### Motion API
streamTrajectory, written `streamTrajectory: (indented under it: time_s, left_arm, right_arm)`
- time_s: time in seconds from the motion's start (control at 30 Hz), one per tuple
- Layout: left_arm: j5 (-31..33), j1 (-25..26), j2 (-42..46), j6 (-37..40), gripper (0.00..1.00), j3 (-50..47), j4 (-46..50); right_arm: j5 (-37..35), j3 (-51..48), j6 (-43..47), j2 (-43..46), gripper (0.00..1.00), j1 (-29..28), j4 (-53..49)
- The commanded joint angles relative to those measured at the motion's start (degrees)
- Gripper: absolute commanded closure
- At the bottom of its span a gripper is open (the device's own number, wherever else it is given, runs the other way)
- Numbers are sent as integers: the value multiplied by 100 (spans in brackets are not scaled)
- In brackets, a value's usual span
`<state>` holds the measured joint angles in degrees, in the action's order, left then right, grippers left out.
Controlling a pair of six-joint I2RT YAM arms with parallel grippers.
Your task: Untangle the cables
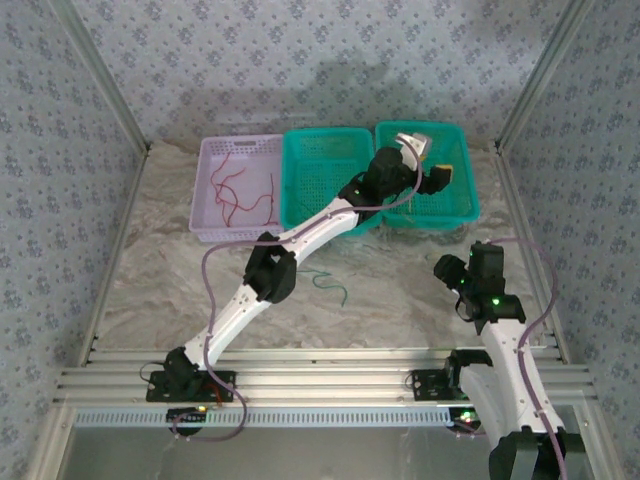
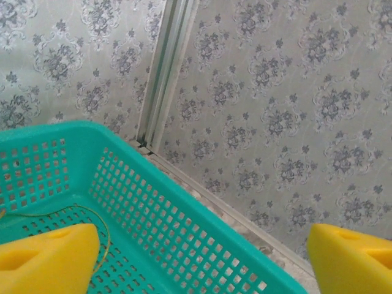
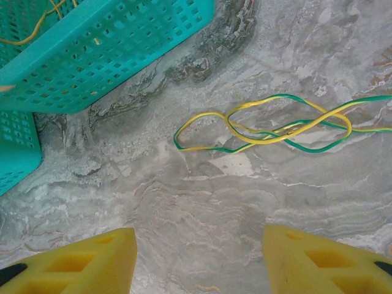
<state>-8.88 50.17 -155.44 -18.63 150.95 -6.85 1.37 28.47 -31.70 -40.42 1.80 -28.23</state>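
Red cables [image 1: 238,190] lie in the lilac basket [image 1: 208,150] at the back left. A green and a yellow cable [image 3: 269,130], twisted round each other, lie on the marble table; the top view shows a separate thin green cable [image 1: 331,285] mid-table. A thin yellow cable [image 2: 105,228] lies in the right teal basket [image 2: 184,220]. My left gripper [image 2: 202,263] hangs over that basket [image 1: 462,205], jaws wide open and empty. My right gripper [image 3: 199,263] is open above bare table, short of the twisted pair, with nothing between its fingers.
A second teal basket [image 1: 300,180] stands between the lilac one and the right one. The right wrist view has a corner of a teal basket [image 3: 122,49] at the top left. Patterned walls and metal posts [image 2: 168,67] close in the table.
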Motion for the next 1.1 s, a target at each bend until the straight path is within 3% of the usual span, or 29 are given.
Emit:
streamTrajectory:
  time_s: [0.0,0.07,0.4,0.8,1.07]
  left_arm:
    - [-229,97,163,53,5,455,176]
    - [-306,146,292,116,0,566,315]
    - [-47,51,1213,113,0,831,1390]
    - [953,-36,2246,797,0,701,3883]
    - [1885,-47,3383,787,0,-1349,3883]
  right_arm:
    - [81,251,43,113,42,30,-264]
    - [-14,273,20,109,41,31,-330]
    - [331,332,-308,-439,35,495,-385]
    - [158,239,-960,-937,30,952,-92]
    - [-26,270,-1232,-1528,30,1047,442]
